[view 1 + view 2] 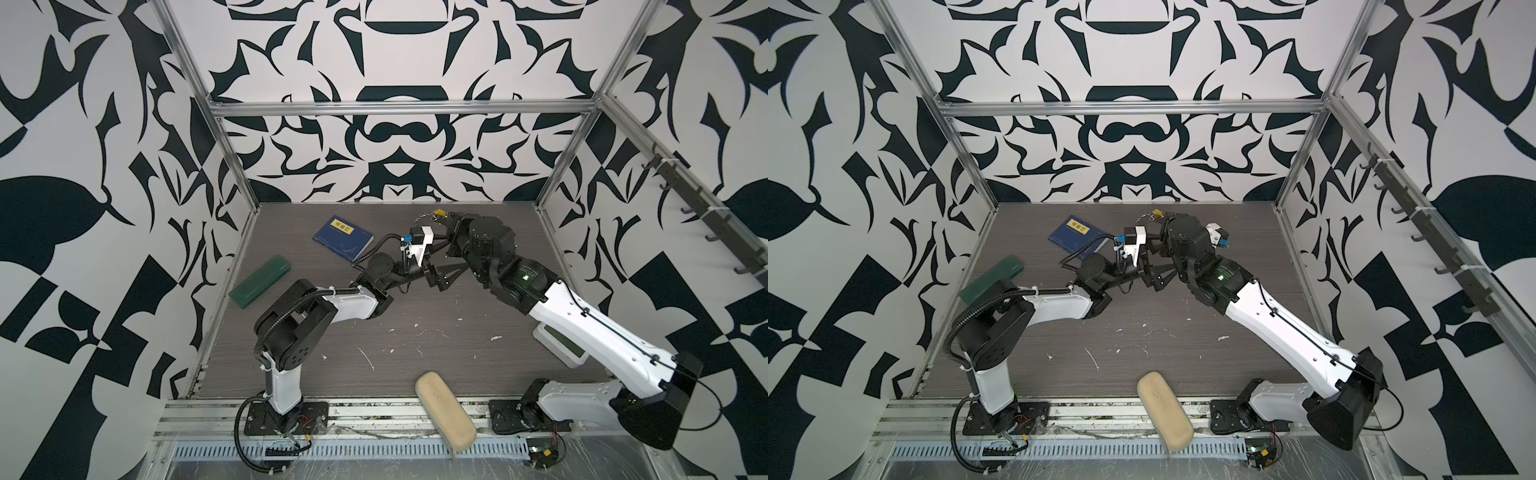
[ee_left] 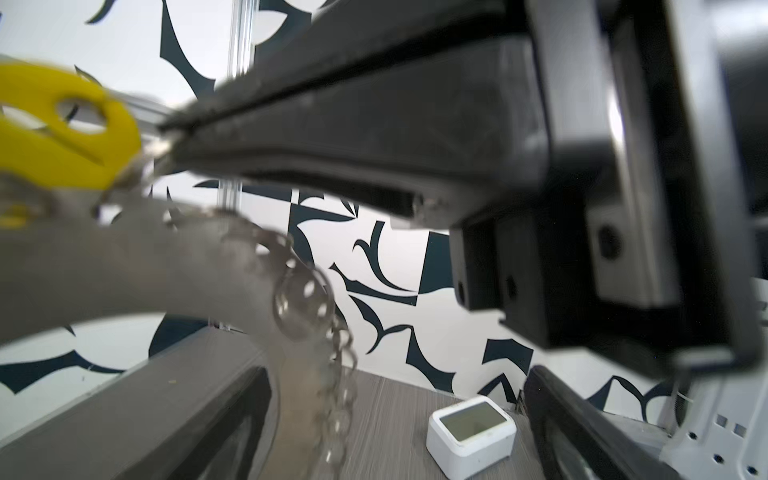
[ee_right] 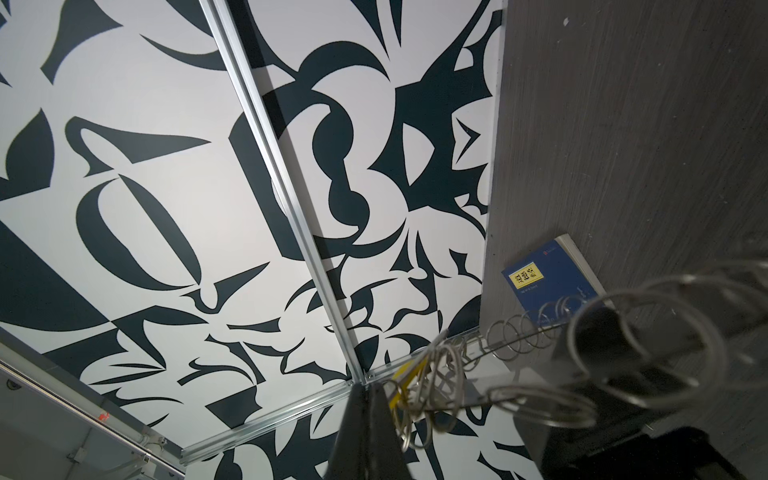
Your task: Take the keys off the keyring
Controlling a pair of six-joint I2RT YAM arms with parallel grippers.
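Writing: the blue book [image 1: 343, 239] has a yellow label with dark characters, too small to read.
Keyring: this grey metal disc [image 2: 124, 270] is lifted clear of the table [image 1: 415, 345], above its far edge. In both top views the keyring shows nearly edge-on, running from the tip of the right gripper [image 3: 360, 388] toward the left of the view. Silver wire rings dangle from its rim.
Key tag: the yellow plastic key tag [image 2: 37, 153] sits at the disc's rim, just beside the right gripper's tip. Its holed end points toward that tip, and its far end runs out of the left wrist picture.
Right gripper: it is clenched on wire at the keyring's rim where the tag hangs. Whether that wire is the tag's own small ring or one of the fringe cannot be told.
Left gripper: the left gripper [image 2: 397, 374] has its fingers spread wide and grasps nothing. The disc's hanging arc passes close by one finger; contact cannot be told.
White box: a white box [image 2: 471, 430] with a screen stands on the table by the right arm.
Elsewhere: a green case [image 1: 259, 282] lies at the left, a beige case [image 1: 446, 409] lies across the near edge, and white scraps [image 1: 368, 359] are strewn mid-table.
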